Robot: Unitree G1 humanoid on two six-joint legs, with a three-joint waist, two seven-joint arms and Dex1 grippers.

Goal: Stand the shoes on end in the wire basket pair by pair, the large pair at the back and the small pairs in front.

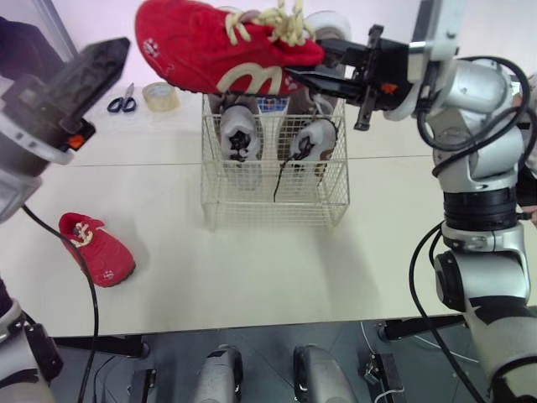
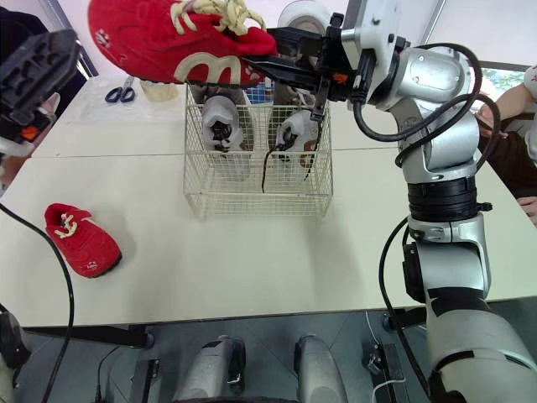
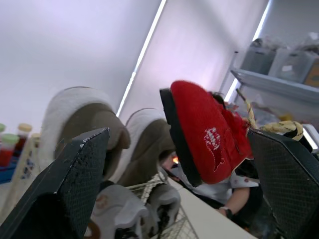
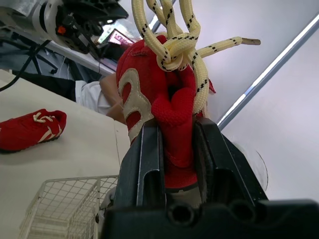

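Right wrist view: right gripper (image 4: 177, 128) clamped on red shoe (image 4: 172, 94); left gripper (image 3: 177, 134) spread wide.

Left end effector (image 1: 101, 59) raised at left, fingers (image 3: 75, 189) spread wide; right end effector (image 1: 323, 63), held high, clamps the red shoe (image 1: 193, 42)

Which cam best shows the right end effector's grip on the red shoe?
Right wrist view: the right end effector clamps the red shoe at its heel end, seen close up. Eye views show the grip side-on; left wrist view shows the shoe's toe and sole.
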